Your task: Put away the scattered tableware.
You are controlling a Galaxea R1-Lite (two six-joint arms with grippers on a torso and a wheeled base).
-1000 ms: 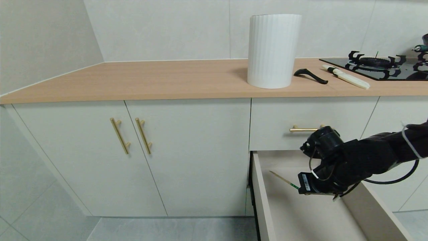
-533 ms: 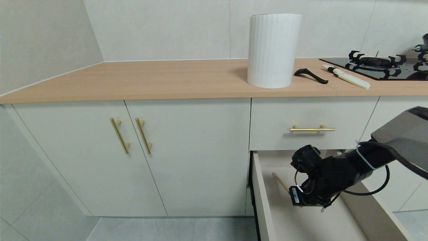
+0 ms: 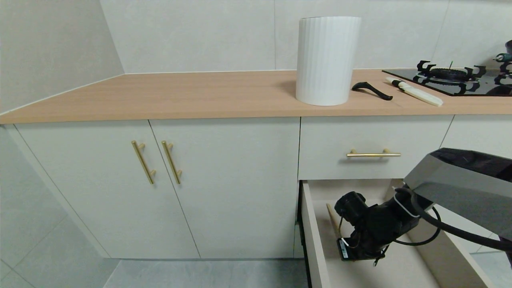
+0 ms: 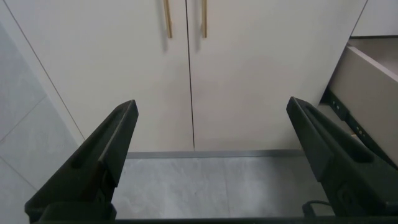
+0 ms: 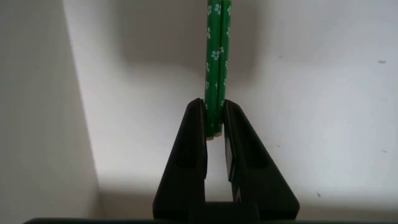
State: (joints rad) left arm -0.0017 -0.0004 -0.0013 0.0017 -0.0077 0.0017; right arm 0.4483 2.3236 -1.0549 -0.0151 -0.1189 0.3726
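Observation:
A pair of chopsticks (image 5: 216,62), green with small white flowers at the held end and bare wood at the far end (image 3: 331,219), is clamped between the fingers of my right gripper (image 5: 214,119). That gripper (image 3: 343,241) sits low inside the open drawer (image 3: 314,236), close to the drawer's left wall, with the chopsticks near the pale floor. On the counter lie a black curved utensil (image 3: 371,90) and a white knife (image 3: 414,91). My left gripper (image 4: 211,146) is open and holds nothing, low in front of the cabinet doors (image 4: 249,74).
A tall white ribbed container (image 3: 326,60) stands on the wooden counter (image 3: 180,94). A black gas hob (image 3: 452,80) is at the far right. A shut drawer with a brass handle (image 3: 373,154) sits above the open one. Grey floor tiles (image 4: 205,186) lie below.
My right arm has moved down and to the left, carrying the chopsticks from above the drawer deep into it. The chopsticks now point along the drawer's left wall.

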